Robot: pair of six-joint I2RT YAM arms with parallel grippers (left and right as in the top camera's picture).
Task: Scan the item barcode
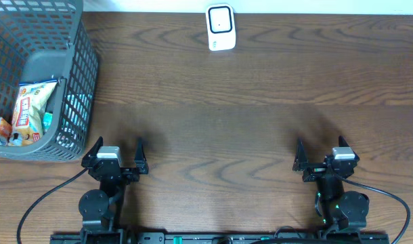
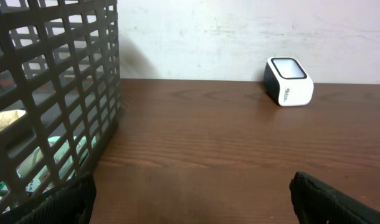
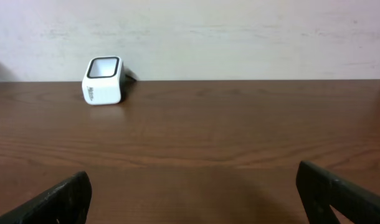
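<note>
Left claw (image 1: 119, 145), right claw (image 1: 319, 145) spread wide; snack packs (image 1: 28, 107) in basket (image 1: 83, 64).

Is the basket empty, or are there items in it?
Not empty. From overhead, packets lie inside the basket, and colours show through its mesh in the left wrist view.

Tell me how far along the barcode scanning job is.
Nothing looks done yet. Both the left gripper and right gripper sit open and empty at the near edge. The snack packets lie in the grey basket, and the white scanner stands untouched at the far edge. Left: lift a packet out, show its barcode to the scanner.
</note>
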